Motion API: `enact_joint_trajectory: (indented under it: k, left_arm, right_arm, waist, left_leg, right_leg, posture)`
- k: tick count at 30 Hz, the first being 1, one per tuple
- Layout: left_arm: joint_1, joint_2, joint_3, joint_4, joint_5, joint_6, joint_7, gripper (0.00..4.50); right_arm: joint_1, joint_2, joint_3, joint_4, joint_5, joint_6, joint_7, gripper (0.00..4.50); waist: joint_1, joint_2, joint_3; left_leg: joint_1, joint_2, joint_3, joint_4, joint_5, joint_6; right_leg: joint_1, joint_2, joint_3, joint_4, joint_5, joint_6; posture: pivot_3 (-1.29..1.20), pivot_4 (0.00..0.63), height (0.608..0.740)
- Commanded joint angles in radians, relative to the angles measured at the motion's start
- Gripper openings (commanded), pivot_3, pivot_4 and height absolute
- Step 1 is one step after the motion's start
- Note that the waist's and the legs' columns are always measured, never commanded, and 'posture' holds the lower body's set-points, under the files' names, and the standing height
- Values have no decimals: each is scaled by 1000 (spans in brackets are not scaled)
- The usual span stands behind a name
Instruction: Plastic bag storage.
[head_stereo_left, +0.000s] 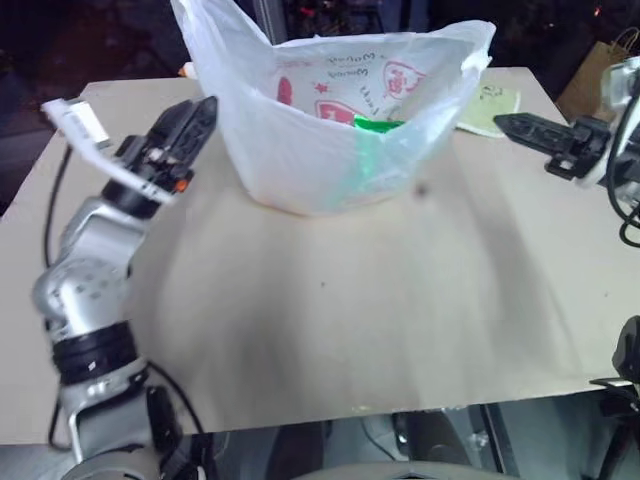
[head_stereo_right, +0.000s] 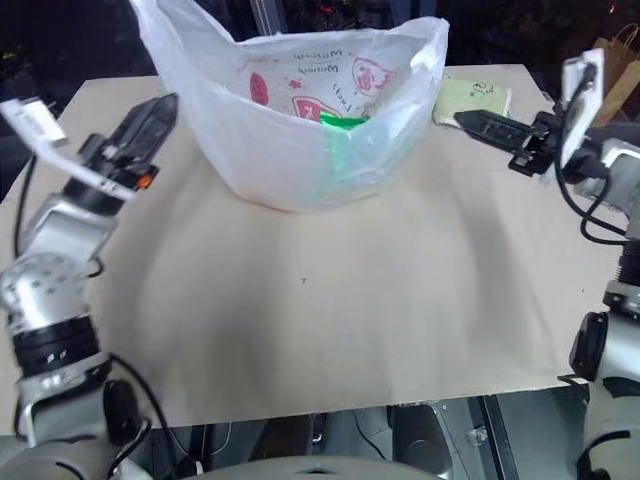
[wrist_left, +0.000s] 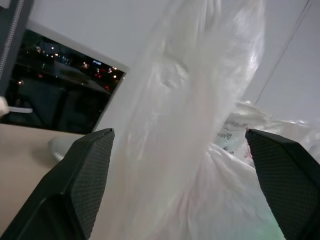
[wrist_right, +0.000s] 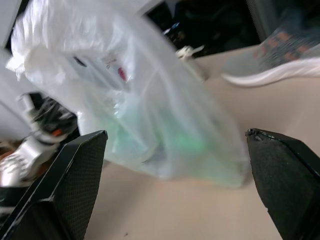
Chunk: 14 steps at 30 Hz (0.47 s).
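— Where's the plastic bag (head_stereo_left: 330, 120)?

— Standing mouth-up at the far middle of the table (head_stereo_left: 330, 320), something green inside. It spreads widest side to side, running from one of my hands toward the other.

— And your hands?

— Flanking it, holding nothing: left gripper (head_stereo_left: 185, 130) spread wide just beside it (nearer, I'd judge), right gripper (head_stereo_right: 485, 125) also spread, standing further off.
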Motion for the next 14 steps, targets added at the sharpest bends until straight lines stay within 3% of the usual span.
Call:
enact_joint_trajectory:
  k: [1, 5, 8, 12, 14]
  left_arm:
    - [269, 38, 52, -90, 76, 24, -70, 4439]
    - [490, 40, 28, -135, 199, -23, -94, 4439]
    - [639, -19, -64, -212, 340, -94, -70, 4439]
    - [712, -90, -146, -271, 428, -153, -42, 4439]
    - [715, -123, -151, -284, 440, -173, -23, 4439]
  right_arm:
    - [203, -63, 19, -67, -109, -138, 68, 4500]
    - [371, -34, 47, -118, -209, -333, 74, 4500]
    - [514, 3, 92, -140, -307, -535, 112, 4500]
    - [599, 52, 82, -125, -330, -709, 165, 4500]
    - [599, 80, 60, -108, -309, -732, 169, 4500]
  waist:
    - [5, 1, -1]
    - [6, 1, 0]
    - [9, 2, 0]
    - [9, 1, -1]
    - [9, 1, -1]
  left_leg:
    - [0, 0, 1, 0, 0, 0]
    - [0, -2, 2, 0, 0, 0]
    - [2, -1, 1, 1, 1, -2]
    - [20, -1, 3, -1, 1, -3]
    - [20, 0, 3, 0, 2, -3]
  right_leg:
    - [1, -1, 0, -1, 0, 0]
    - [2, -3, 0, -4, 1, 1]
    - [4, -2, 0, -3, 1, 2]
    - [21, -2, 2, -7, 0, 0]
    - [21, -1, 3, -6, -1, -1]
  posture:
    - [0, 150, 740]
    - [0, 150, 740]
    - [0, 150, 740]
    - [0, 150, 740]
    - [0, 150, 740]
